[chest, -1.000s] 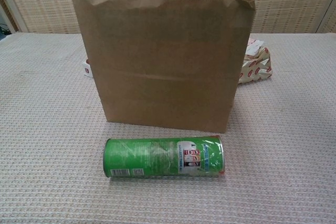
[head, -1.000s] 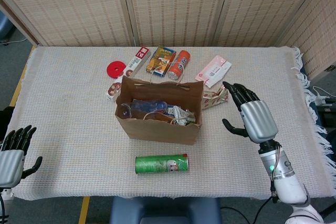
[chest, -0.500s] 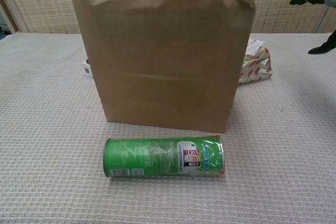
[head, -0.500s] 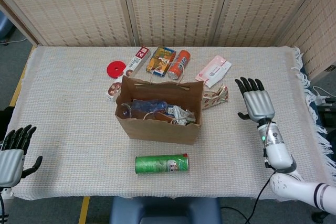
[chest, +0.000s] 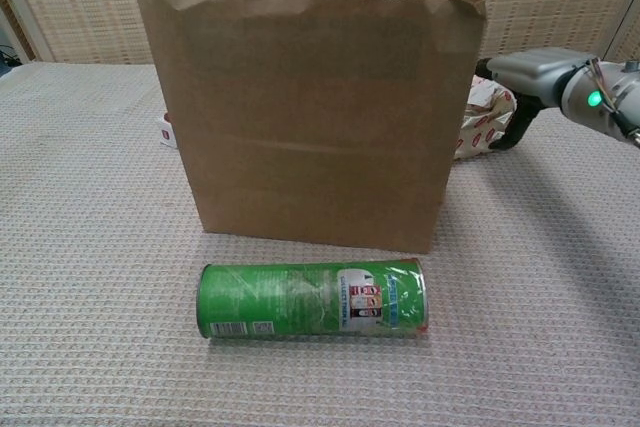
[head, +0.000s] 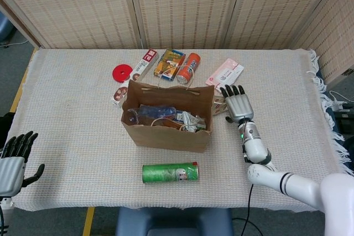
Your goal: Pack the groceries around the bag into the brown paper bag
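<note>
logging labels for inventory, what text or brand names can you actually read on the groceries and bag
None can be read.
Green can: label print and barcode too small and blurred.
White and red box: red markings, illegible.
Orange can: print blurred.
Pink packet: print too small.
Brown paper bag: no print visible.

Cloth-covered table (head: 72, 120); bag (head: 166, 134); green can (head: 170, 172)

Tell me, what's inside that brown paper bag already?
From above, the brown paper bag holds a clear plastic bottle and some crinkly silvery wrapping. Whatever lies beneath them is covered. From the front, only the bottle's top peeks over the rim.
</note>
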Robot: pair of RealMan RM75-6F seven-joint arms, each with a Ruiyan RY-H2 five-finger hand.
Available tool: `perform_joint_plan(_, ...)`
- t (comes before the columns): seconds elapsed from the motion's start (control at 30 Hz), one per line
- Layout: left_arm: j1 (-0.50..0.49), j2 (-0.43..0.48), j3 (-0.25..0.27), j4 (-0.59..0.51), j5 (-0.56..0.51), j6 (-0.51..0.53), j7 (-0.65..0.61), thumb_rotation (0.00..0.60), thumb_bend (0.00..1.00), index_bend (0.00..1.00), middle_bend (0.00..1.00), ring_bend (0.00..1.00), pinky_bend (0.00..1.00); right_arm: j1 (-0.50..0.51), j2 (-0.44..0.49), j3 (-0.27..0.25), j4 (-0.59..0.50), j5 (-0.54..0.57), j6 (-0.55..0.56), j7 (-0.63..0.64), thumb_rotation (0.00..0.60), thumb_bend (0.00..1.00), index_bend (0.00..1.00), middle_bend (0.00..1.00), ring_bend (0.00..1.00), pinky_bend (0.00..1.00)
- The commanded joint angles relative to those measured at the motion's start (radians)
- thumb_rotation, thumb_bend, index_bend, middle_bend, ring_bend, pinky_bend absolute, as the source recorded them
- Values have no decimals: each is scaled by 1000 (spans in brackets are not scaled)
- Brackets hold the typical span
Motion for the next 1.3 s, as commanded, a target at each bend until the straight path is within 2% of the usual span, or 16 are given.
perform_joint_plan(0.03,0,1,0,0,-1,-1,-2,600,349,0,0,0,0,50,-80,14,104,44,-43,-23,600,149,0,9,0,62)
perform_joint_plan(0.27,-1,3,-1,0,-2,-3,-14,600,348,0,0,0,0,94,-185,18,287,92,-111,-44,600,209,12,44,23,77)
perform_joint_plan(0.33,-1,3,-1,1,-3,-4,-16,600,349,0,0,0,0,102,-213,18,338,94,-128,-44,600,237,56,84,58,107)
perform_joint_plan(0.4,-2,3,-1,1,-3,-5,-16,600,348,0,0,0,0,107,-240,18,382,89,-134,-41,600,278,150,162,138,190)
perform_joint_plan(0.47,-2,3,-2,0,-4,-6,-16,600,348,0,0,0,0,108,-255,21,406,77,-135,-29,600,316,321,315,312,380)
perform_joint_plan(0.53,-2,3,-2,-1,-5,-6,-16,600,349,0,0,0,0,102,-262,20,413,61,-134,-15,600,346,522,512,551,612)
perform_joint_plan(0.57,-2,3,-2,-1,-6,-6,-15,600,349,0,0,0,0,96,-259,17,409,46,-127,-9,600,354,575,562,612,663)
perform_joint_plan(0.63,-1,4,-1,-1,-5,-5,-16,600,349,0,0,0,0,86,-247,13,392,24,-114,4,600,361,637,608,662,702)
perform_joint_plan(0.73,-1,3,-1,0,-5,-5,-16,600,349,0,0,0,0,77,-234,13,371,6,-101,18,600,363,648,613,664,707)
perform_joint_plan(0.77,-1,3,-1,0,-5,-4,-16,600,349,0,0,0,0,70,-219,15,350,-8,-88,31,600,363,648,613,664,707)
perform_joint_plan(0.8,0,3,0,0,-3,-2,-15,600,348,0,0,0,0,47,-162,37,273,-41,-26,77,600,363,648,613,664,708)
perform_joint_plan(1.07,3,2,2,0,3,5,-8,600,347,0,0,0,0,-88,165,97,-192,-119,173,164,600,363,648,612,664,708)
perform_joint_plan(1.3,6,-3,4,2,8,13,3,600,347,0,0,0,0,-168,378,169,-492,-171,308,206,600,363,648,613,662,708)
